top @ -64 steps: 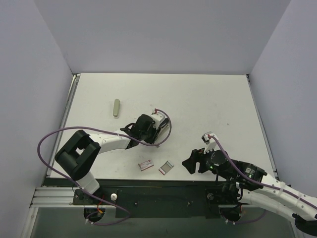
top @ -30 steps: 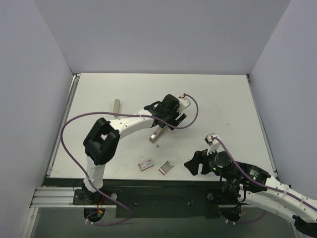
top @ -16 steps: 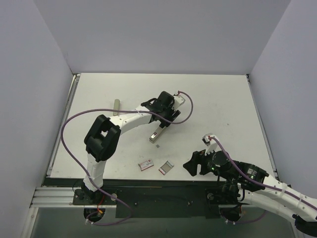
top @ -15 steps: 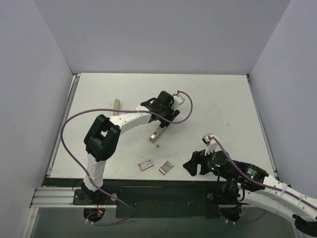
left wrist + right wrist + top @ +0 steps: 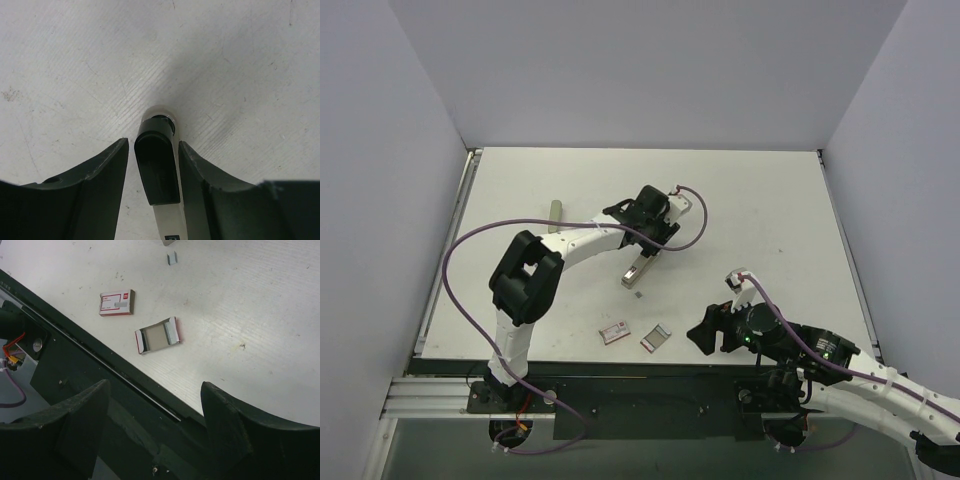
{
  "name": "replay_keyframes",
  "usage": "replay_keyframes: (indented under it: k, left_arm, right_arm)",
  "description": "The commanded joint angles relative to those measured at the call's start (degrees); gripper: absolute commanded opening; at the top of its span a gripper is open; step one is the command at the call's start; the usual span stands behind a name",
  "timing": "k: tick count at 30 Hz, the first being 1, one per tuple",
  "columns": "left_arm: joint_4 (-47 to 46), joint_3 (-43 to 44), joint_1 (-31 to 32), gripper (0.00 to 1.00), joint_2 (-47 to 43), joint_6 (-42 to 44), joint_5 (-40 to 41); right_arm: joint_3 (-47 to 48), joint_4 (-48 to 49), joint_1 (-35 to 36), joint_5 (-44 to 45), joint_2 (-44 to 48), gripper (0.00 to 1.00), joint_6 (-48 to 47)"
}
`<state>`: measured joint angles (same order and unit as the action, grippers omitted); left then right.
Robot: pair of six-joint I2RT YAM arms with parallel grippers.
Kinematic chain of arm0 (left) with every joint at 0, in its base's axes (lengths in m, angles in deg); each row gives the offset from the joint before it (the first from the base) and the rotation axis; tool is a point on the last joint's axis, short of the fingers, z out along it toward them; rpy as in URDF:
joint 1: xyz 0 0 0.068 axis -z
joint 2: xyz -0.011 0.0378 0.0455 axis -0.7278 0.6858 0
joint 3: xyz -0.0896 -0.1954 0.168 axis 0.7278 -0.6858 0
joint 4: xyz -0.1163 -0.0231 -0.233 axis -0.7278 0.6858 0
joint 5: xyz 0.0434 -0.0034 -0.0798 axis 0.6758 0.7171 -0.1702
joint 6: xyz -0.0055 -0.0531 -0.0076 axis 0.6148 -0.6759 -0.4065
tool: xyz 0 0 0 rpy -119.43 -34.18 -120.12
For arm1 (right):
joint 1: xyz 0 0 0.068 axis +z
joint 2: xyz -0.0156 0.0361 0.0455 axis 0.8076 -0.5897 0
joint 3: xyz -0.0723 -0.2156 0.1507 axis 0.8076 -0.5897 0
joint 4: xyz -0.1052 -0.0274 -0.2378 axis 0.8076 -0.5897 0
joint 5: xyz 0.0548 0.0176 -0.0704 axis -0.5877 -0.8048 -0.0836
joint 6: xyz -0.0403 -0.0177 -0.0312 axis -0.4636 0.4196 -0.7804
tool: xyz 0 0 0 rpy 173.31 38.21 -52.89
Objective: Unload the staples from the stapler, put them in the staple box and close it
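The stapler [image 5: 633, 272] lies on the white table [image 5: 760, 200] as a slim grey-silver bar. Its black tip [image 5: 156, 167] points away from me in the left wrist view. My left gripper [image 5: 647, 248] hangs over the stapler's far end. Its jaws [image 5: 153, 145] straddle the black tip, open, with a narrow gap on each side. My right gripper [image 5: 705, 335] hovers at the table's near edge, open with nothing between its fingers [image 5: 155, 389]. A tiny grey piece [image 5: 638, 296] lies just in front of the stapler and shows in the right wrist view [image 5: 172, 259].
A small red-and-white box [image 5: 614, 333] [image 5: 117, 302] and an opened box with a grey inside [image 5: 656, 338] [image 5: 157, 336] lie near the front edge. An olive-grey bar [image 5: 556, 212] lies at the back left. The black base rail [image 5: 100, 390] runs under my right gripper.
My left arm reached out from a folded pose, leaving the stapler uncovered on the table. It then drew slightly left over the stapler's far end. My right arm barely shifted.
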<state>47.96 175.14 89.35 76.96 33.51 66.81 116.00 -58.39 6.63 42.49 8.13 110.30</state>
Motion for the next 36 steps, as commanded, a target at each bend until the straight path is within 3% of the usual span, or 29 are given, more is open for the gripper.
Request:
replay_keyframes:
  k: [1,7,11,14,26,36]
  left_arm:
    - [-1.0,-0.7,-0.2,0.54,-0.2,-0.7,-1.2]
    - [-1.2,-1.1,-0.2,0.45,-0.1,-0.9,-2.6]
    - [-1.3,-1.1,-0.3,0.25,-0.4,-1.0,-2.2]
    - [-2.1,-2.2,-0.2,0.00,-1.3,-1.2,-2.3]
    - [-8.6,-8.8,-0.3,0.00,-14.8,-2.1,-7.0]
    - [-11.1,-12.2,-0.4,0.00,-32.1,-11.1,-15.4]
  right_arm:
    - [0.4,1.8,0.4,-0.4,-0.9,0.68,0.7]
    - [0.4,2.1,0.3,-0.6,-1.2,0.68,0.8]
    - [0.3,2.3,0.4,-0.4,-1.4,0.67,0.9]
    - [0.4,2.3,0.5,-0.3,-1.4,0.67,0.7]
    - [6.1,-2.1,0.3,3.1,-1.2,0.67,-2.8]
    - [15.7,-4.9,0.4,4.5,-2.9,0.67,-9.0]
